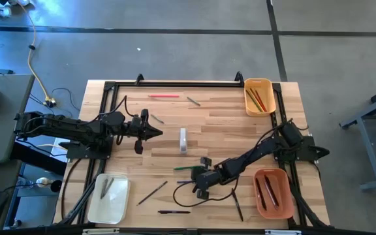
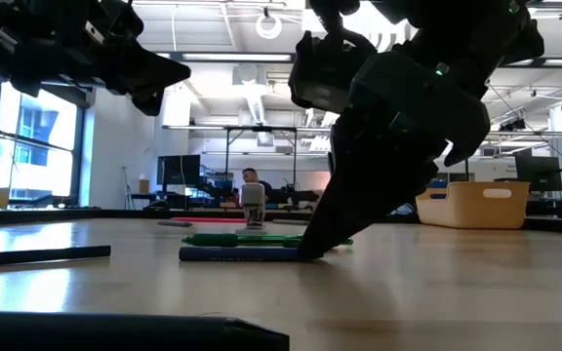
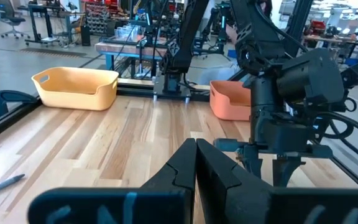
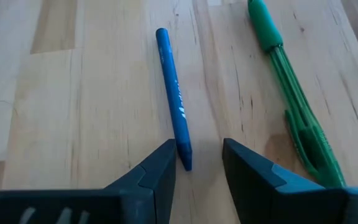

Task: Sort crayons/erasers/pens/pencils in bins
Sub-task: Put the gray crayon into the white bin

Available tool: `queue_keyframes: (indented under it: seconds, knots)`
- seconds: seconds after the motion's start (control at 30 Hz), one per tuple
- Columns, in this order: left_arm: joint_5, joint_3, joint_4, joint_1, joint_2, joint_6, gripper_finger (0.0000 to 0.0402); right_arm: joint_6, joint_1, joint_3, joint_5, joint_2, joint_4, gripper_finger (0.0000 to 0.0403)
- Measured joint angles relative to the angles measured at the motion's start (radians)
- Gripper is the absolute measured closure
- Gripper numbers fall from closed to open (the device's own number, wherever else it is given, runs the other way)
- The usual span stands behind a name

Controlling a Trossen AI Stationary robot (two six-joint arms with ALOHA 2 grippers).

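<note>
The right gripper (image 4: pixel 196 163) is hanging low over the bench (image 1: pixel 220 130), its jaws standing apart with the near tip of a blue crayon (image 4: pixel 173 93) lying between them; the fingers are not clamping it. Just beside the crayon, a green pen (image 4: pixel 294 106) is lying flat on the wood. In the high view this gripper (image 1: pixel 200 189) is sitting just to the left of the orange bin (image 1: pixel 274 194), which is holding dark sticks. In the low view the crayon (image 2: pixel 242 253) and green pen (image 2: pixel 252 239) are lying side by side under the dark gripper (image 2: pixel 310 249).

The left gripper (image 1: pixel 155 132) is hovering well away from the orange bin, towards the bench's left side, jaws pressed together and holding nothing.

A yellow bin (image 1: pixel 260 96) with pencils in it is standing at the far corner beyond the orange bin. A white bin (image 1: pixel 108 198) is sitting far to the left of the orange bin, with a pale piece in it. A black pen (image 1: pixel 173 211) and another dark pen (image 1: pixel 237 207) are lying loose on the bench between the white and orange bins. A red pencil (image 1: pixel 164 96) is lying near the far edge, to the left of the yellow bin.
</note>
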Motion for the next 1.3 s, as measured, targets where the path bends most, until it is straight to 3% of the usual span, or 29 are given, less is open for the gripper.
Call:
queue_keyframes:
  seconds: [0.33, 0.63, 0.9, 1.1, 1.3]
  knots:
    - [0.0, 0.0, 0.0, 0.0, 0.0, 0.0, 0.0401, 0.03, -0.017, -0.002, -0.013, -0.039, -0.022, 0.0273]
    - [0.0, 0.0, -0.009, 0.0, 0.0, 0.0, 0.0401, 0.047, -0.113, -0.002, -0.009, -0.148, -0.146, 0.0241]
    - [-0.001, 0.0, -0.042, 0.002, 0.0, 0.035, 0.0401, 0.038, -0.317, -0.002, -0.01, -0.195, -0.29, 0.0212]
    - [-0.002, 0.0, -0.048, 0.003, 0.0, 0.044, 0.0401, -0.111, -0.537, -0.045, -0.103, -0.196, -0.291, 0.0206]
    - [-0.002, 0.0, -0.049, 0.003, 0.0, 0.045, 0.0401, -0.222, -0.715, -0.162, -0.142, -0.195, 0.017, 0.0206]
